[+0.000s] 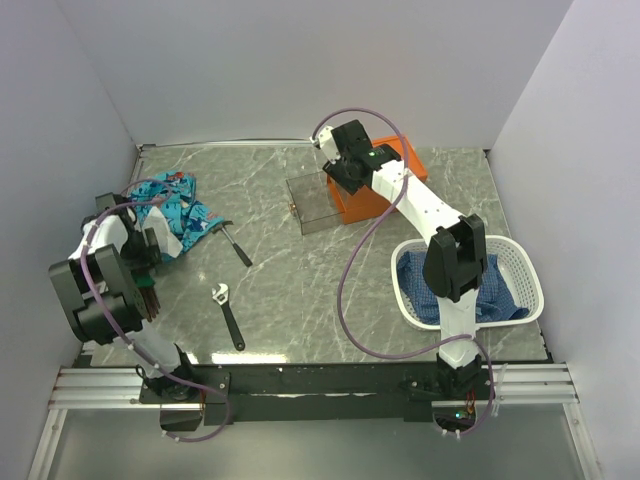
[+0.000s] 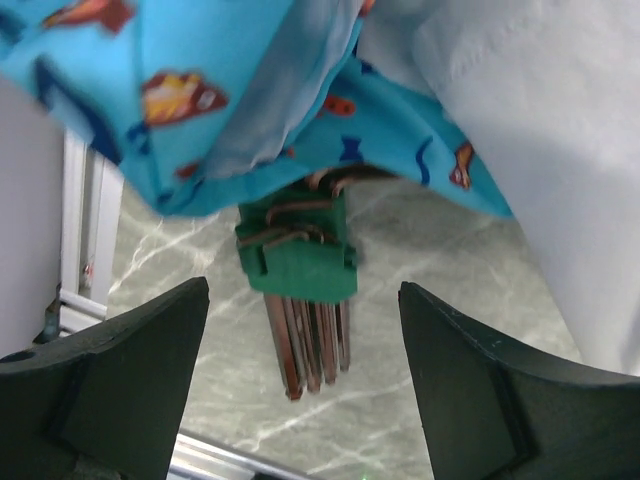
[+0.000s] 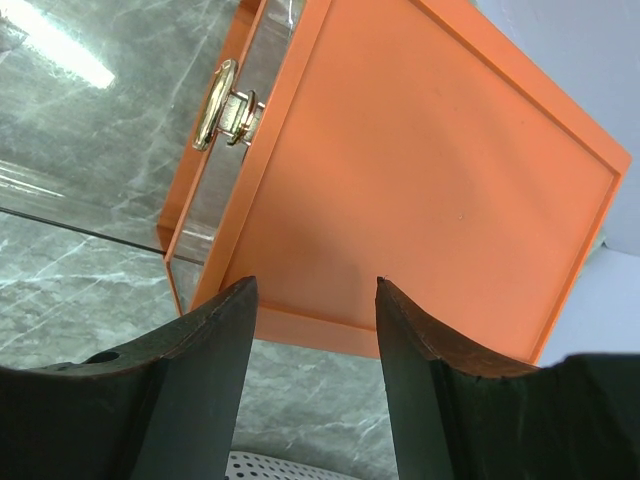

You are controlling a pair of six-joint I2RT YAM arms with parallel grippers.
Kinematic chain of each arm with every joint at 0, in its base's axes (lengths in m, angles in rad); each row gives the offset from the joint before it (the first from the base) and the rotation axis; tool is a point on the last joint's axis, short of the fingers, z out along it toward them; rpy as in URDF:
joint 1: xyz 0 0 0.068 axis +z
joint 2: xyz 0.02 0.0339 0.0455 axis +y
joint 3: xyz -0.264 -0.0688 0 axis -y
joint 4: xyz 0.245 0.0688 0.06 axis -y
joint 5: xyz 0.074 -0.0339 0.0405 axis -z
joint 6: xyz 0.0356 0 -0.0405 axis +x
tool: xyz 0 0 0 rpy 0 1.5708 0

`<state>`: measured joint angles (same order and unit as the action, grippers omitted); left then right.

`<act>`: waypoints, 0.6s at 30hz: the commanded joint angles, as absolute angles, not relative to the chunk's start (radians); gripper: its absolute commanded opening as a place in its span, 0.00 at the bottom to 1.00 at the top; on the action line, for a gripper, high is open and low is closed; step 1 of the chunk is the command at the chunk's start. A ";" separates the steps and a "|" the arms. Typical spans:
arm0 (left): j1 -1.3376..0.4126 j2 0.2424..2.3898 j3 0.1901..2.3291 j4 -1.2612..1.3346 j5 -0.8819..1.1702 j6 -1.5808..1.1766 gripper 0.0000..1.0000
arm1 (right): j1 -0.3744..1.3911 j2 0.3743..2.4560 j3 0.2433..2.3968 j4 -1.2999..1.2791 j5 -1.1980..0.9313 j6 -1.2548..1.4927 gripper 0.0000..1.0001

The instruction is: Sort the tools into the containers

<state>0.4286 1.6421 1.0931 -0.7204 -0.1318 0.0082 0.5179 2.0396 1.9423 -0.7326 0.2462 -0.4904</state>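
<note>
A green holder of brown hex keys (image 2: 297, 268) lies on the marble table, its top tucked under a blue patterned cloth (image 2: 200, 90). My left gripper (image 2: 303, 290) is open, with the keys between its fingers and apart from both; in the top view it (image 1: 150, 262) is beside the cloth (image 1: 178, 208). A small black-handled hammer (image 1: 237, 244) and a black-handled silver wrench (image 1: 228, 314) lie on the table. My right gripper (image 3: 315, 285) is open and empty over the open orange box (image 3: 430, 170), which also shows in the top view (image 1: 372, 196).
The box's clear lid (image 1: 314, 204) lies open to its left, with a gold latch (image 3: 226, 104). A white perforated basket (image 1: 520, 262) holding a blue cloth stands at the right. Grey walls close off the table on three sides.
</note>
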 commanded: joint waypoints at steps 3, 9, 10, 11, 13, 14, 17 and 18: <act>0.434 1.701 1.068 -0.612 -0.127 0.026 0.82 | 0.528 2.034 1.919 -0.784 0.253 -0.499 0.59; 0.442 1.736 1.014 -0.502 -0.141 0.060 0.77 | 0.532 2.022 1.888 -0.787 0.255 -0.497 0.59; 0.442 1.735 1.002 -0.483 -0.140 0.067 0.75 | 0.534 2.020 1.885 -0.787 0.255 -0.497 0.59; 0.442 1.733 0.973 -0.447 -0.137 0.077 0.73 | 0.537 2.019 1.879 -0.787 0.259 -0.500 0.59; 0.440 1.729 0.945 -0.420 -0.129 0.090 0.67 | 0.543 2.017 1.871 -0.787 0.265 -0.503 0.59; 0.442 1.727 0.921 -0.411 -0.124 0.095 0.64 | 0.545 2.014 1.865 -0.787 0.268 -0.503 0.59; 0.442 1.717 0.897 -0.451 -0.094 0.100 0.54 | 0.551 2.010 1.856 -0.784 0.281 -0.511 0.59; 0.442 1.709 0.891 -0.465 -0.072 0.122 0.49 | 0.554 2.008 1.855 -0.782 0.284 -0.511 0.59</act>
<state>0.4355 1.6741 0.9672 -0.4522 -0.1131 0.0719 0.5308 2.0323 1.8969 -0.6785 0.2825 -0.5034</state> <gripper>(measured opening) 0.548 0.587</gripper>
